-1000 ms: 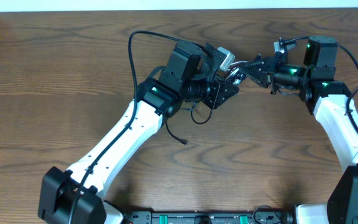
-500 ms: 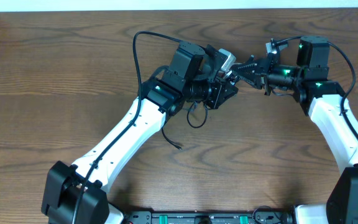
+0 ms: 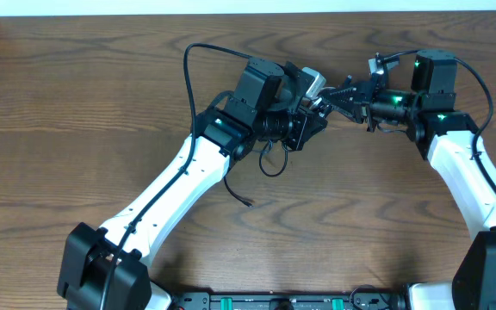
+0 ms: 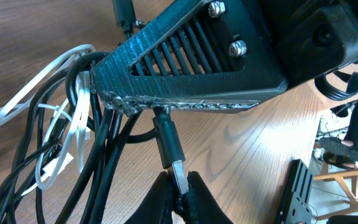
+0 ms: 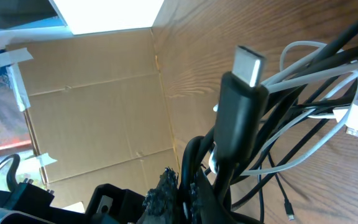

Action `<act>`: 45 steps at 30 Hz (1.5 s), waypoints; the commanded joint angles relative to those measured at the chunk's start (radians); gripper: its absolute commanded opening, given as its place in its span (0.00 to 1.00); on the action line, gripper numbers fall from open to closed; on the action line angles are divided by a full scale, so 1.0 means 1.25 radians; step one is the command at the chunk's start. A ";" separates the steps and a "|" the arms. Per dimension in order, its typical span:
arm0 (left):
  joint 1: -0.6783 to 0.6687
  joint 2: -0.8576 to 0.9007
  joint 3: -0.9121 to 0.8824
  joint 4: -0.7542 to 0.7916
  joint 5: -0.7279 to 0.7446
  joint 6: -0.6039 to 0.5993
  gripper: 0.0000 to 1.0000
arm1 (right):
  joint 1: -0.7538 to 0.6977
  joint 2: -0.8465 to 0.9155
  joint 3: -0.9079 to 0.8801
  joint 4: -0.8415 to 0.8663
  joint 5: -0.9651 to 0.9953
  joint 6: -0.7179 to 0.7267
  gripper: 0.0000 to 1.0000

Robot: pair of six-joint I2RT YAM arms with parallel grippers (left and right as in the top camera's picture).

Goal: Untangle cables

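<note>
Toward twelve o'clock on the brown wooden table, seen from overhead, the left gripper and right gripper meet tip to tip. The thin black and white cables bunch between them, and one black loop trails toward six o'clock.

From the left wrist, the fingers are pressed together on a black plug with a silver tip, with the cables massed at nine o'clock.

From the right wrist, the fingers pinch a black cord with a flat silver-ended plug that stands upright. The other cables fan toward three o'clock.
</note>
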 commanded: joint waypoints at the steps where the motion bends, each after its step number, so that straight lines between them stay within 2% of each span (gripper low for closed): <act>1: -0.002 0.006 0.013 0.003 0.001 0.007 0.08 | 0.020 -0.013 0.002 -0.005 -0.025 -0.034 0.01; 32: -0.002 0.006 0.013 -0.009 0.002 0.004 0.08 | 0.039 -0.013 0.002 -0.035 0.106 -0.064 0.01; 34: -0.002 0.006 0.013 -0.009 0.002 0.004 0.25 | 0.032 -0.013 0.002 -0.035 0.106 -0.064 0.01; 35: -0.002 0.006 0.013 -0.009 0.002 0.004 0.29 | 0.029 -0.013 0.002 -0.035 0.106 -0.064 0.01; 45: -0.002 0.006 0.013 -0.007 0.002 0.004 0.31 | 0.025 -0.013 0.002 -0.035 0.093 -0.064 0.01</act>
